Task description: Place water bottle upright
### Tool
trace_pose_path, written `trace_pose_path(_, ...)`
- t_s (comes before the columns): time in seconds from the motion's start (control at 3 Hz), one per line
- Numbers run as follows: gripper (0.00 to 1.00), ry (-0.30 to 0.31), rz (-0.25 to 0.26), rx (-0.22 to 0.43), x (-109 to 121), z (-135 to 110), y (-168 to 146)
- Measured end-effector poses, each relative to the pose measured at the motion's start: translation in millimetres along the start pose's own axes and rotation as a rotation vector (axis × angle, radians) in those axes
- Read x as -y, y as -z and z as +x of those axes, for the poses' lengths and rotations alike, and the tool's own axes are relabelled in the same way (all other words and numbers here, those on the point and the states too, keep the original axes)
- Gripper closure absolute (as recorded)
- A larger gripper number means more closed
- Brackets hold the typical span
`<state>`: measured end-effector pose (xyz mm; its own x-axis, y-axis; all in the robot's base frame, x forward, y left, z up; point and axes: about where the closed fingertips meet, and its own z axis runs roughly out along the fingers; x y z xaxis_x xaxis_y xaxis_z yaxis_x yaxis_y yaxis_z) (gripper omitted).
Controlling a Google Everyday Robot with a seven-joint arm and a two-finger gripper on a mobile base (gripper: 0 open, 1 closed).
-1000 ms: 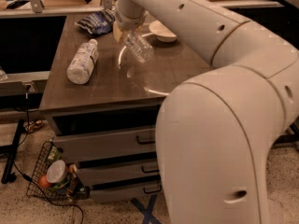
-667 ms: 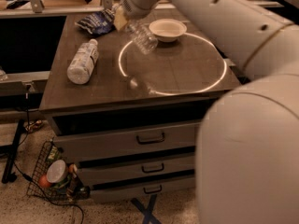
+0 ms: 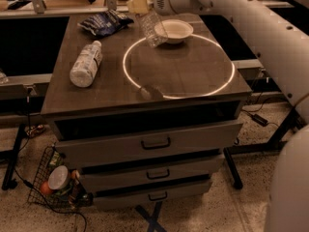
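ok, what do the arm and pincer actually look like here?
Arm: glossy white, fat rounded tube links, a few small dark dots on the shell, no loose cables showing. The wrist housing is a white drum with a cluster of small holes. The pincer, over the table's far edge and shut on the bottle, has pale yellow-tan tips.

Table as landmark: cloudy whitish bottle lying on its side at left, dark snack bag at far-left corner, white bowl at far edge, bright light ring across the top. Three handled drawers under the top; wire basket of odds on the floor by the front-left leg. Gripper above the table's far edge, just left of the bowl.
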<state>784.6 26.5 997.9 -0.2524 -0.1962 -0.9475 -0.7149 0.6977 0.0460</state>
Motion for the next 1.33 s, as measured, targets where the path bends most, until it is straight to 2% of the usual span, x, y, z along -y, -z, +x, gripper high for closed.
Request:
trace_pose_path(0.33, 1.00, -0.031, -0.041, 0.099, 6.1, -9.2, 31.2)
trace_pose_path(0.67, 1.00, -0.031, -0.041, 0.099, 6.1, -9.2, 31.2)
trace_pose_path(1.0, 1.00, -0.040, -0.004, 0.172, 10.1, -2.7, 61.8)
trace_pose_path(1.33, 1.00, 0.000, 0.026, 0.260, 17.9, -1.5, 96.7)
